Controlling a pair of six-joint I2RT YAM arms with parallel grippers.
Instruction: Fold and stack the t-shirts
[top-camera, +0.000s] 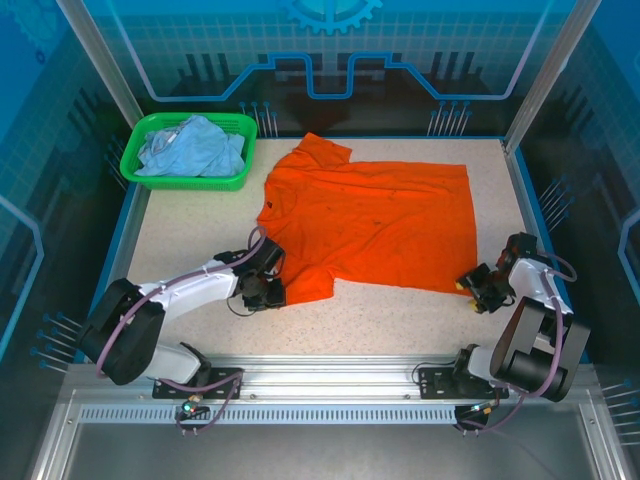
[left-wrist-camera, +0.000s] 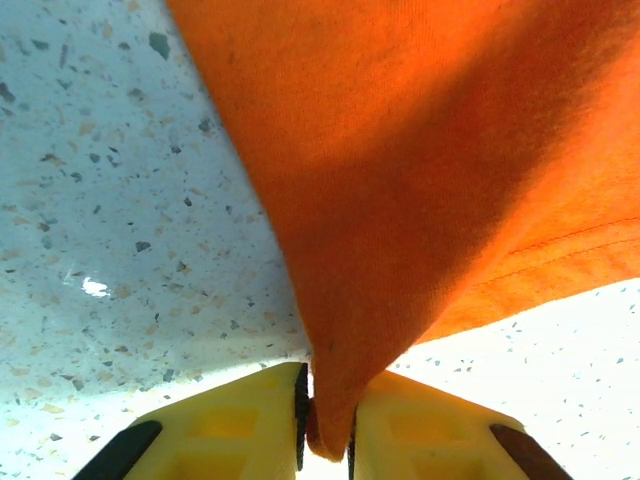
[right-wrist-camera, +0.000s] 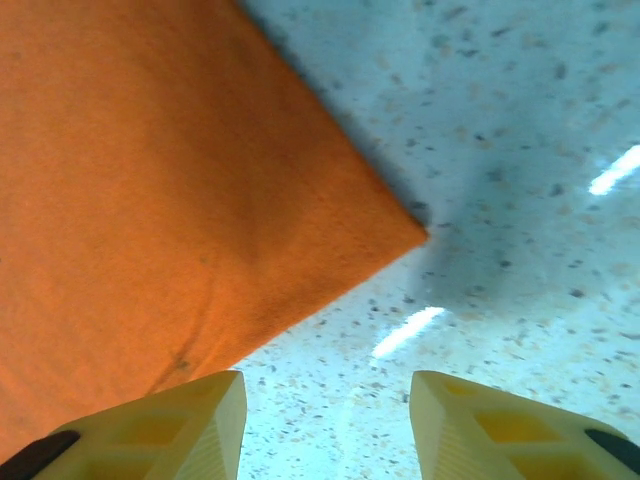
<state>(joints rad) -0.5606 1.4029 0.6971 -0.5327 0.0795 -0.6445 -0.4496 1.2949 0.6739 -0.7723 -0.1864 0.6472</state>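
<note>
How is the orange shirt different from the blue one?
The orange t-shirt lies spread flat on the table; the pale blue t-shirt sits crumpled in the green basket. The left claw pinches the orange one; nothing holds the blue one. Both are soft cloth.

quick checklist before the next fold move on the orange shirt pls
1. Left tool gripping the orange t-shirt: ok, shut on a bunched fold of cloth.
2. Right tool gripping: not ok, open, with the shirt's corner just ahead and unpinched.
3. Shirt spread flat on the table: ok, apart from the part lifted at the left tool.
4. Number of layers in the left pinch: cannot tell.
5. Pale blue t-shirt ready: not ok, crumpled in the green basket.
</note>
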